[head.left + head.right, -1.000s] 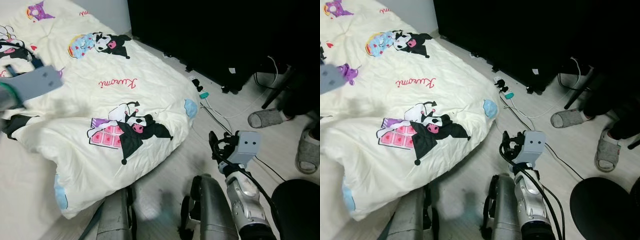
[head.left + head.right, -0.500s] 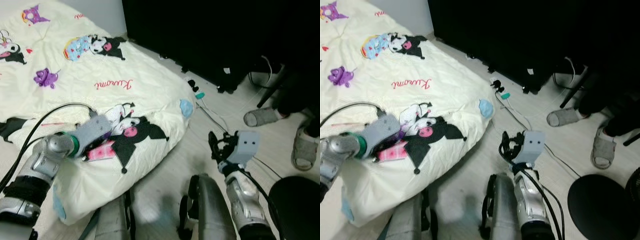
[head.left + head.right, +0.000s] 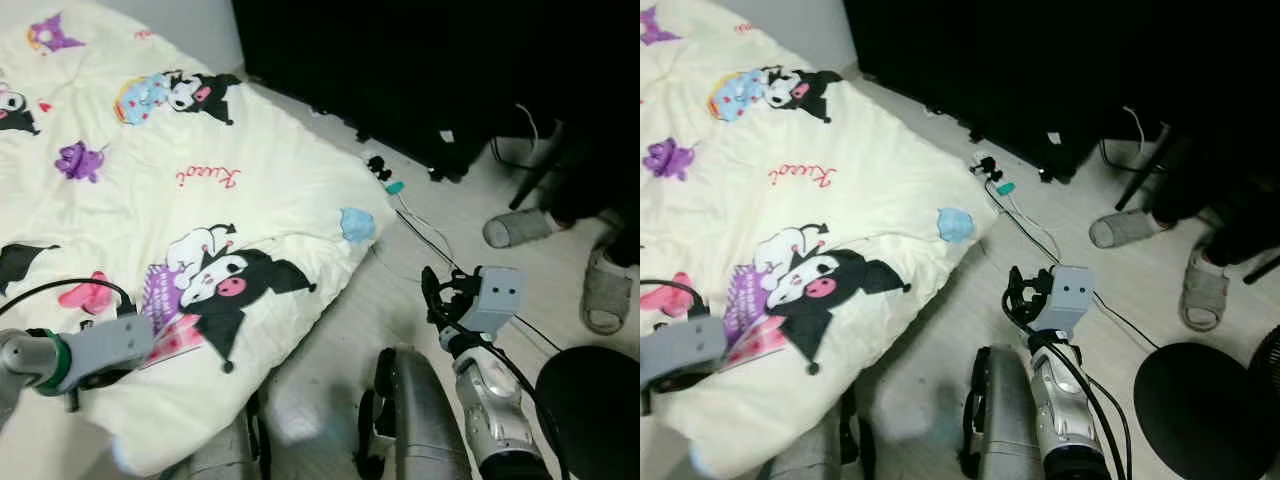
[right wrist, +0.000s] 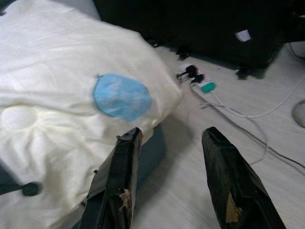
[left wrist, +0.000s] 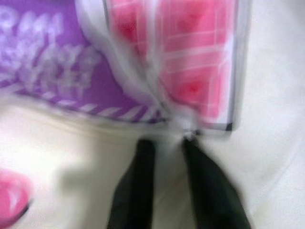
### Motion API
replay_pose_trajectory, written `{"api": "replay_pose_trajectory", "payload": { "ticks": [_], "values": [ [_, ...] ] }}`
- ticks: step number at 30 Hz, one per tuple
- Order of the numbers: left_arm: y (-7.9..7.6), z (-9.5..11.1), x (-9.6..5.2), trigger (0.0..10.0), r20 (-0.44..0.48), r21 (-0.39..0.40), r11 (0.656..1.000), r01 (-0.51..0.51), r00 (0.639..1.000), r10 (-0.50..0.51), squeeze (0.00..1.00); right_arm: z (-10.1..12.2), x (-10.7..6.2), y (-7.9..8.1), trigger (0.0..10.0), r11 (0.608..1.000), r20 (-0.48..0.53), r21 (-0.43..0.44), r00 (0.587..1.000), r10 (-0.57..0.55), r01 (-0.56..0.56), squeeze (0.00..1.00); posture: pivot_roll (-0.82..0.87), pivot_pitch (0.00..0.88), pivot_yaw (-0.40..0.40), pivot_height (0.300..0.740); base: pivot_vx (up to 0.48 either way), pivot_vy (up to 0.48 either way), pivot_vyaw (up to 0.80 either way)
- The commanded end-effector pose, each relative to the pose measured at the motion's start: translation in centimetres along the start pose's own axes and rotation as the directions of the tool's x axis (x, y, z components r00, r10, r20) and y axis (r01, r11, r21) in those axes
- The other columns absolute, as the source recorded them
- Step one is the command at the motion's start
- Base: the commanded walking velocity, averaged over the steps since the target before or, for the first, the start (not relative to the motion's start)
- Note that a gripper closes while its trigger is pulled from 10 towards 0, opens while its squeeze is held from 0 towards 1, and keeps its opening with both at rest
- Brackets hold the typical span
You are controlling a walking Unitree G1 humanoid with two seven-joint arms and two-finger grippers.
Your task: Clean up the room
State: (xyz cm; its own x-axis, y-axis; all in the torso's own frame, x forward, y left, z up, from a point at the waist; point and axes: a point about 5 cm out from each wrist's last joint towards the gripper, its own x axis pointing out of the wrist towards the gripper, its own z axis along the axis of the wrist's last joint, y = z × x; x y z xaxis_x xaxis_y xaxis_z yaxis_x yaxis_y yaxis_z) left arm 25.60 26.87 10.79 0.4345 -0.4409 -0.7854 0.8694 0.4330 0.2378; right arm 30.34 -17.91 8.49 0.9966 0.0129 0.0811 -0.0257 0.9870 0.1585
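Lower left of frame, the left hand [image 5: 164,143] is apparently pinching the cream cartoon-print quilt [image 3: 250,190] covering the bed; the right hand [image 4: 171,138] is hovering released above the floor [image 3: 330,350], lower right.

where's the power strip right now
The power strip lies on the pale floor ahead of the robot, slightly right of centre, between the comforter's far corner and the black furniture, its cables running back toward the right gripper.

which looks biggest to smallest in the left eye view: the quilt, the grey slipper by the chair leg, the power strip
1. quilt
2. grey slipper
3. power strip, though it lies farther from the camera
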Motion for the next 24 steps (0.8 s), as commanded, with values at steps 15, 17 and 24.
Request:
{"api": "replay_pose_trajectory", "payload": {
  "ticks": [15, 17, 24],
  "values": [
    [4.2, 7.4, 0.8, 10.0, 0.392, -0.164, 0.943, -0.291, 0.858, 0.332, 0.0, -0.2, -0.1, -0.5, 10.0, 1.0, -0.013, -0.008, 1.0, -0.007, 0.007, 0.0, 0.03, 0.25, 0.084, 0.606, 0.0, 0.0, 0.0],
    [4.3, 9.7, -0.7, 10.0, 0.494, -0.134, 0.97, -0.202, 0.835, 0.243, 0.0, 0.0, 0.1, -0.4, 10.0, 1.0, -0.007, -0.008, 1.0, -0.002, 0.002, 0.0, 0.03, 0.241, 0.082, 0.606, 0.0, 0.0, 0.0],
    [1.6, 10.9, -1.0, 10.0, 0.531, 0.024, 1.0, -0.011, 0.847, -0.003, 0.0, 0.3, 0.3, -0.4, 10.0, 1.0, 0.004, -0.01, 1.0, 0.002, -0.001, 0.0, 0.03, 0.236, 0.083, 0.606, 0.0, 0.0, 0.0]
  ]
}}
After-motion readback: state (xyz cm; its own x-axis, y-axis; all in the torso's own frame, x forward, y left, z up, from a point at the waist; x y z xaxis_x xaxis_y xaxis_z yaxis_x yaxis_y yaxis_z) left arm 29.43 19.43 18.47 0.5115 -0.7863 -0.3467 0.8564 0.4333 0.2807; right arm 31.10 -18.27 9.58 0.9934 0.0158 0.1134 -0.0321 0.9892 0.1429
